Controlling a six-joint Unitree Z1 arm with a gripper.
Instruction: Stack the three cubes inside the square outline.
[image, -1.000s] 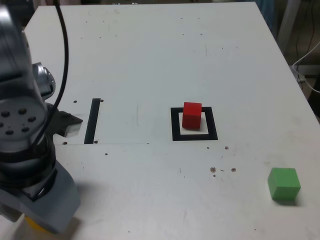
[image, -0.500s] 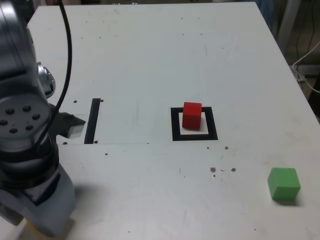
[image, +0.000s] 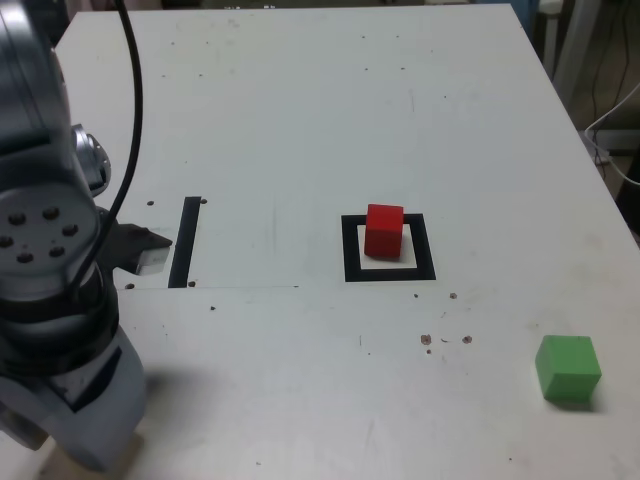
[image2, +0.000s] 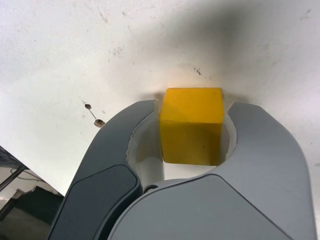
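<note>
Hand: the hand (image2: 192, 112) is clamped on the yellow cube (image2: 191, 125), one grey finger against each side face; the cube sits on the white tabletop (image: 320, 110)
Arm: it fills the exterior view's left edge and hides the yellow cube there
Red cube: the red cube (image: 384, 230) stands inside the square outline (image: 390, 272), towards its far edge
Green cube: the green cube (image: 568, 369) lies alone near the exterior view's lower right, well apart from the outline
Black strip: the black strip (image: 186, 241) lies to the outline's left in the exterior view
</note>
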